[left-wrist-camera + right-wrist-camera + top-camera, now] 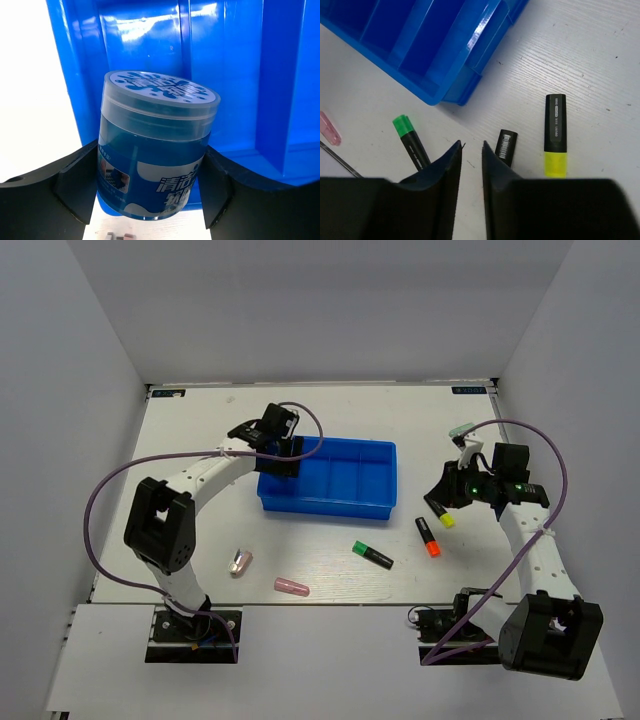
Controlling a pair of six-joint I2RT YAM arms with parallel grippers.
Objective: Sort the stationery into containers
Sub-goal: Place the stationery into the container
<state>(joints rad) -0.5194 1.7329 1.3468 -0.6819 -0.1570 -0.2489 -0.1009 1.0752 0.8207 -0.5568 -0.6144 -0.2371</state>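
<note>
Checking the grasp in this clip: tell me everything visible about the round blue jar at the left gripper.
The round blue jar is a squat clear-plastic tub filled with blue material. It has a translucent lid printed in blue and white, and a blue-and-white label with Chinese characters. It is slightly tilted, clamped on both sides by the left gripper's black fingers, at the left end of the blue tray.

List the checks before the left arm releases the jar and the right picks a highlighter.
1. Grip: left gripper holds jar, ok.
2. Position: jar over tray left end, ok.
3. Space: compartment below free, cannot tell.
4. Readiness: right gripper empty, slightly open, ok.
5. Aim: yellow highlighter between its fingers, not ok; it lies beside them.
</note>
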